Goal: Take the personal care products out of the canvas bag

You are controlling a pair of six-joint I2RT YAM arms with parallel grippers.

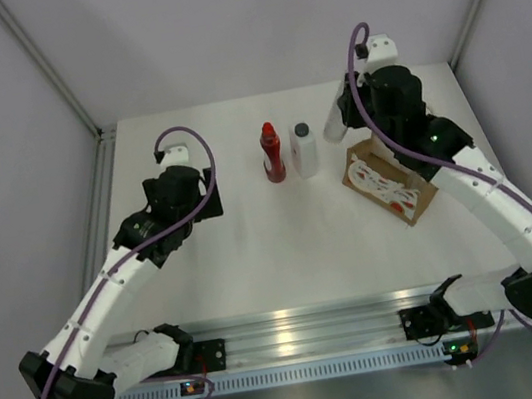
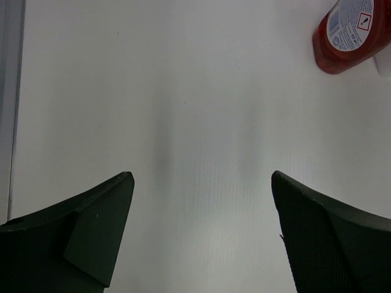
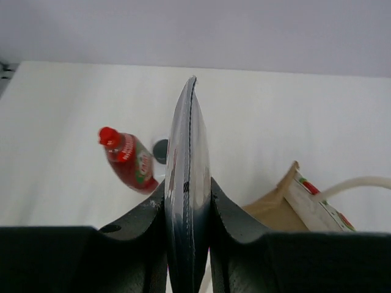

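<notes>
The right tool (image 3: 188, 190) is closed on the tube (image 3: 187, 165). Its two dark fingers (image 3: 142, 220) press the grey-white tube from both sides, and the thin end of the tube points away from the wrist. From above I see this tool (image 1: 346, 114) at the far right part of the tabletop (image 1: 256, 262), with the tube (image 1: 333, 124) between the white bottle (image 1: 305, 151) and the bag (image 1: 391, 182). The tube is held up clear of the tabletop. The bag is on the tabletop just beside this tool, on its near side, and the right arm partly covers it. Its tan side with the white and red print shows, and the right wrist view also shows the bag (image 3: 287, 204) and its pale handle (image 3: 357, 182) at the right edge. The red bottle (image 1: 272, 152) and the white bottle stand upright near the middle of the far side, just beside each other, the red one on the left. In the right wrist view the red bottle (image 3: 129, 161) is left of the tube, and only the dark cap (image 3: 160, 149) of the white bottle shows. The left tool (image 1: 210, 188) is over the tabletop to the left of the red bottle, well apart from it. In its own view this tool (image 2: 201, 183) stands wide open with nothing between the fingers (image 2: 101, 213), and the red bottle (image 2: 349, 33) is in the top right corner.
</notes>
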